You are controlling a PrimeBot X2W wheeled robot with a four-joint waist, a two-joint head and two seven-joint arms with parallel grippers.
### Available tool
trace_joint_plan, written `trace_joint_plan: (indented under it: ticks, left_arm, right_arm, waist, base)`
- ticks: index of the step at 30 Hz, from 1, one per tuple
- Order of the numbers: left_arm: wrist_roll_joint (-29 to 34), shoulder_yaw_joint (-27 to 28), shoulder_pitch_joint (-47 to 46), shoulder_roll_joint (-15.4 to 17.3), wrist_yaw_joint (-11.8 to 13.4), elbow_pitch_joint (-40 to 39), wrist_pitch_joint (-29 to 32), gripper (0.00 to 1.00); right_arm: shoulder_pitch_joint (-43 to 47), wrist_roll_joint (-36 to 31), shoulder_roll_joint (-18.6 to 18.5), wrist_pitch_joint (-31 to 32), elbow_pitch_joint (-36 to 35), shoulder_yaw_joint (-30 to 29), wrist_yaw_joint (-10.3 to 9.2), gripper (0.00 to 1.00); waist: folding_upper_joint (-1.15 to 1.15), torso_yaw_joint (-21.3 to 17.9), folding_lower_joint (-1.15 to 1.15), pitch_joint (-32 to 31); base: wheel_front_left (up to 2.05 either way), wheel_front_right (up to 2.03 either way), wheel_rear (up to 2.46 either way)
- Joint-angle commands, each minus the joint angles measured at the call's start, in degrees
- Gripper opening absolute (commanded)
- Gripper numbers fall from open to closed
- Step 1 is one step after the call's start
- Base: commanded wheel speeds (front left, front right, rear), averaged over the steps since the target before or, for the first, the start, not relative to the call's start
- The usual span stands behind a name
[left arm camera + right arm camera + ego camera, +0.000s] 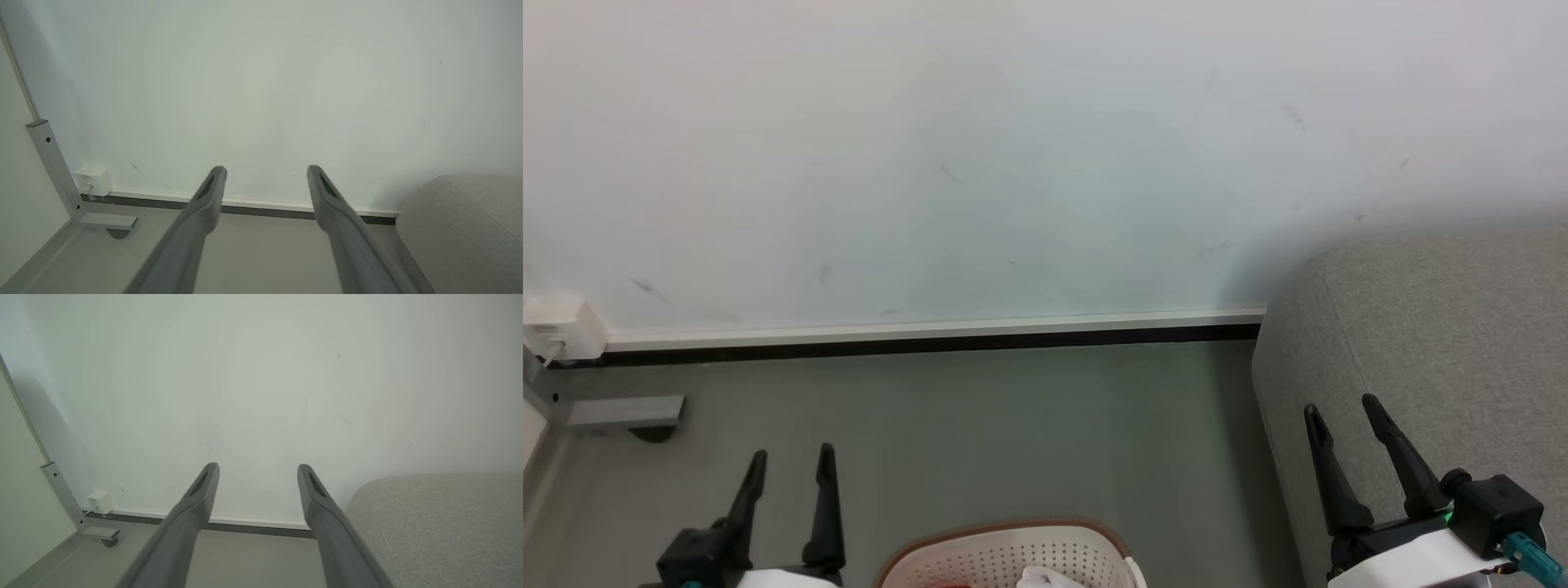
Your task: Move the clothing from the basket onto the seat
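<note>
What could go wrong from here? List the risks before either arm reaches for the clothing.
1. The basket is cut off at the head view's bottom edge, so a reach for the white clothing may be poorly seen.
2. The open right end effector shows against the rounded corner of the seat; swinging toward the basket might brush the fabric.

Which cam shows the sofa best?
Head view: the sofa takes the most frame, corner and seam clear, though the right gripper overlaps it. Right wrist view shows its corner; left wrist view a smaller slice.
</note>
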Motion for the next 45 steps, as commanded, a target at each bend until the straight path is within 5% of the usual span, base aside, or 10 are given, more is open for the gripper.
trace_joint_plan:
  ticks: [1, 15, 45]
  left_arm:
    - [1.3, 0.0, 0.3, 0.5, 0.3, -0.2, -0.7, 1.0]
    - [7.0, 0.1, 0.4, 0.4, 0.5, -0.3, -2.0, 1.0]
    - [5.7, 0.7, 0.3, 0.0, -0.2, -0.2, -1.9, 1.0]
  right_arm:
    - [-1.0, -1.2, -0.3, -0.4, -0.1, 0.2, -0.1, 1.0]
    - [-1.3, -5.3, -0.5, -1.9, 0.2, 1.6, -0.12, 1.0]
    - [-1.9, -4.3, -0.4, -1.8, 0.0, 1.3, -0.12, 1.0]
  waist:
    - [0.0, 0.0, 0.0, 0.0]
    - [0.0, 0.0, 0.0, 0.1]
    - [0.0, -0.9, 0.0, 0.8]
  base:
    - [0.0, 0.0, 0.0]
    - [0.0, 0.0, 0.0]
    - [0.0, 0.0, 0.0]
